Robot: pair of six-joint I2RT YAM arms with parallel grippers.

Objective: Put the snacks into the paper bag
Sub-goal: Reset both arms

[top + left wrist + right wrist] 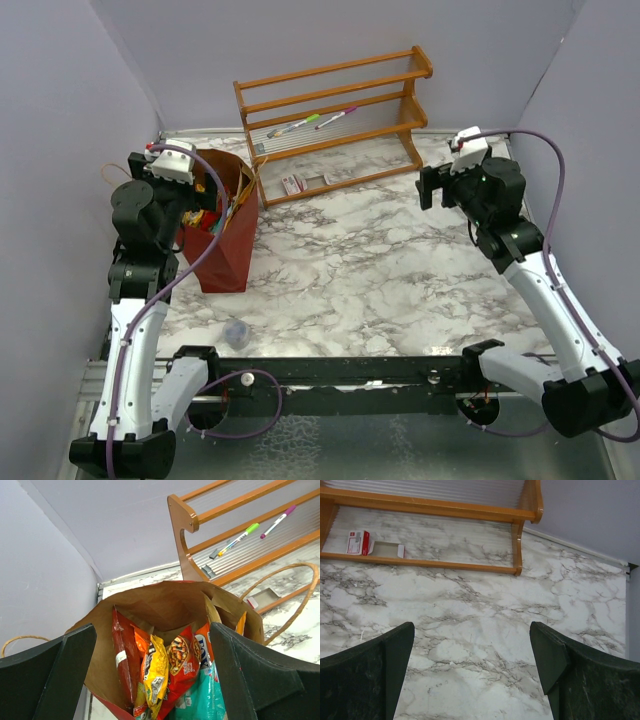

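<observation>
walls (60,80): plain grey | table (380,270): white marble | wooden rack (340,110): rear

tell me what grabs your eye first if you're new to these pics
The dark-red paper bag at the left of the table, stuffed with bright foil snacks, with the open left gripper above its mouth. Next, the wooden rack at the back holding two marker pens; the right gripper hangs open over the marble top.
</observation>
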